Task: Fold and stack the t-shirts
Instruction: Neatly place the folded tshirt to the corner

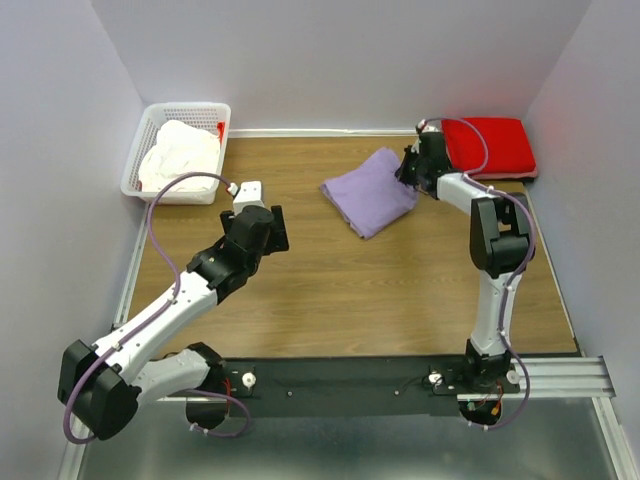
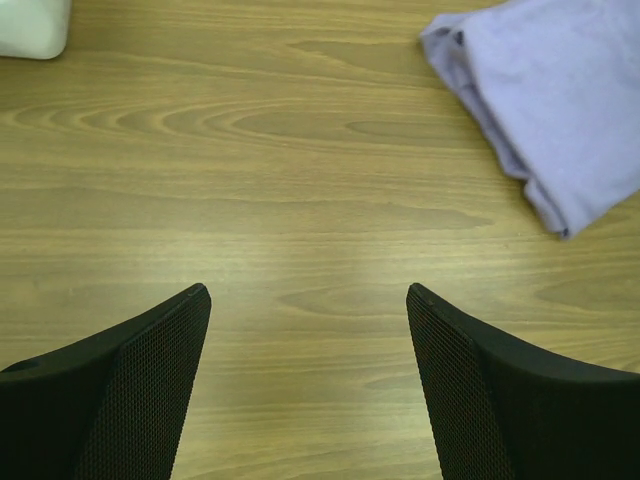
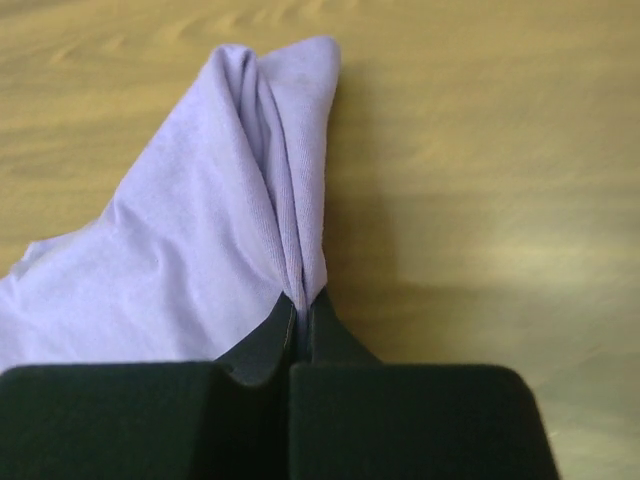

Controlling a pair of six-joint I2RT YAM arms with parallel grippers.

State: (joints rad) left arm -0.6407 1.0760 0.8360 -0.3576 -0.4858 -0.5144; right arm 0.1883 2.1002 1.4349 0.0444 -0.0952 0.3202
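Observation:
The folded lavender t-shirt (image 1: 368,192) lies at the table's middle back. My right gripper (image 1: 406,170) is shut on its right edge; the wrist view shows the cloth (image 3: 215,230) pinched and pulled up between the closed fingertips (image 3: 300,305). The folded red t-shirt (image 1: 490,146) lies at the back right corner, just behind the right gripper. The cream-white t-shirt (image 1: 180,155) sits crumpled in the white basket (image 1: 140,165). My left gripper (image 1: 262,215) is open and empty over bare wood, left of the lavender shirt (image 2: 560,100); its fingertips (image 2: 195,300) stand wide apart.
The basket stands at the back left, its corner showing in the left wrist view (image 2: 35,25). White walls enclose the table on three sides. A black rail (image 1: 340,375) with both arm bases runs along the near edge.

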